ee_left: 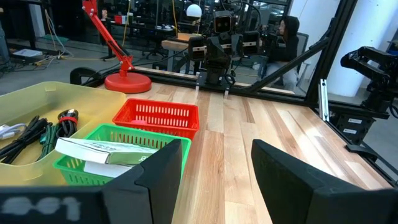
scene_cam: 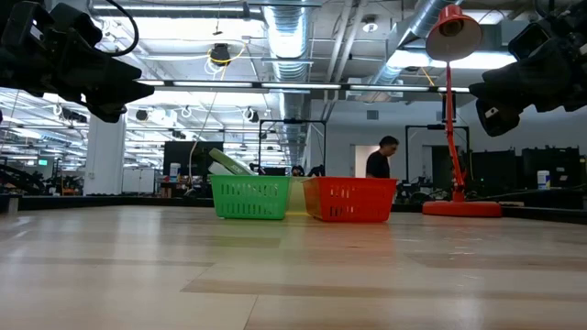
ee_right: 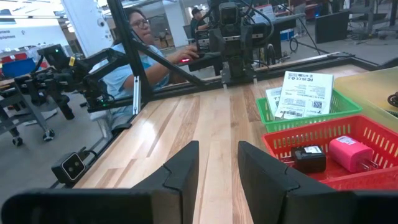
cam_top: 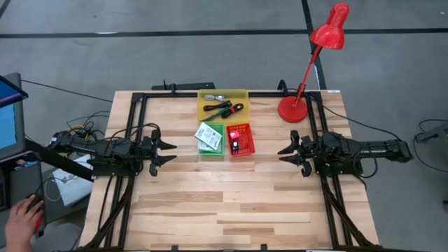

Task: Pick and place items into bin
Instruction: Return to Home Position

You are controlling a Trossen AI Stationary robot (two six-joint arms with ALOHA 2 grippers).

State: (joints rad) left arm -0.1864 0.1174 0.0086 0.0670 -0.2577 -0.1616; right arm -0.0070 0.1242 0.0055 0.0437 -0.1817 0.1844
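White printed packets [cam_top: 208,136] lie in a green basket [cam_top: 211,150]; in the right wrist view the packets [ee_right: 303,93] lean on its rim. A red basket [cam_top: 240,138] holds a pink piece [ee_right: 350,152] and a black piece [ee_right: 310,158]. Black and green bundled cables, one with a red tie [cam_top: 222,108], lie in a yellow tray [cam_top: 241,94]. My left gripper [cam_top: 168,152] hovers open at the table's left side. My right gripper [cam_top: 284,152] hovers open at the right side. Both point toward the baskets and hold nothing.
A red desk lamp [cam_top: 297,105] stands on its base at the table's far right. A black frame [cam_top: 133,112] runs round the table's edges. Bare wood [cam_top: 224,203] spreads across the near half. A person's hand [cam_top: 21,220] shows off the table's near left corner.
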